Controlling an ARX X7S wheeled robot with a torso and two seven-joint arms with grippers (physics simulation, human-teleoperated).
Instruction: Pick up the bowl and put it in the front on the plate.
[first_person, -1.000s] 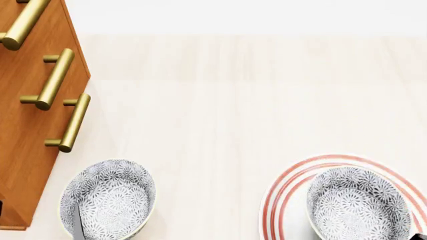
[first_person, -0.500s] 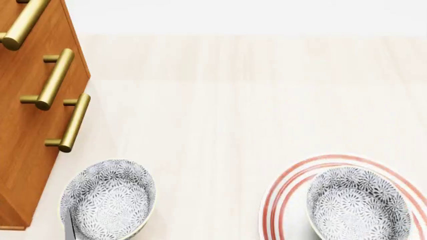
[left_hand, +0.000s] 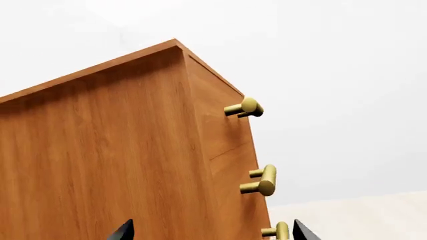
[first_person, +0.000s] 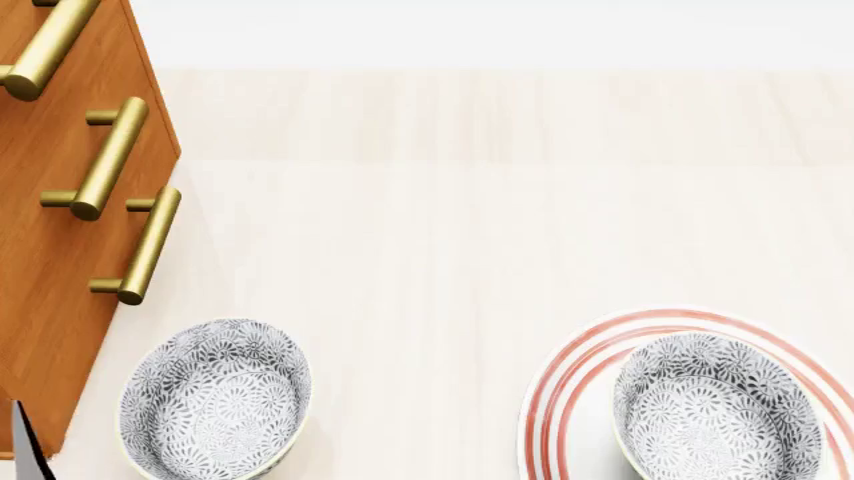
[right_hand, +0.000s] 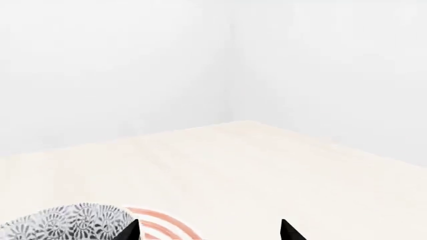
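One patterned grey-blue bowl (first_person: 214, 400) stands on the table beside the cabinet. A second bowl (first_person: 714, 408) of the same look sits on the red-ringed plate (first_person: 554, 385) at the near right; the right wrist view catches that bowl (right_hand: 63, 221) and the plate (right_hand: 163, 226) too. My left gripper (left_hand: 212, 232) is open, facing the cabinet side, and one of its fingertips (first_person: 22, 440) shows left of the left bowl, apart from it. My right gripper (right_hand: 209, 231) is open and empty by the plate's near side.
A wooden cabinet (first_person: 54, 260) with brass bar handles (first_person: 114, 155) fills the left side, close to the left bowl. In the left wrist view the cabinet (left_hand: 120, 160) looms directly ahead. The pale wooden tabletop (first_person: 467, 200) stretches back to a white wall.
The left fingertip has slid leftward from over the left bowl to beside the cabinet. A dark bit of the right gripper at the head view's bottom right corner has gone.
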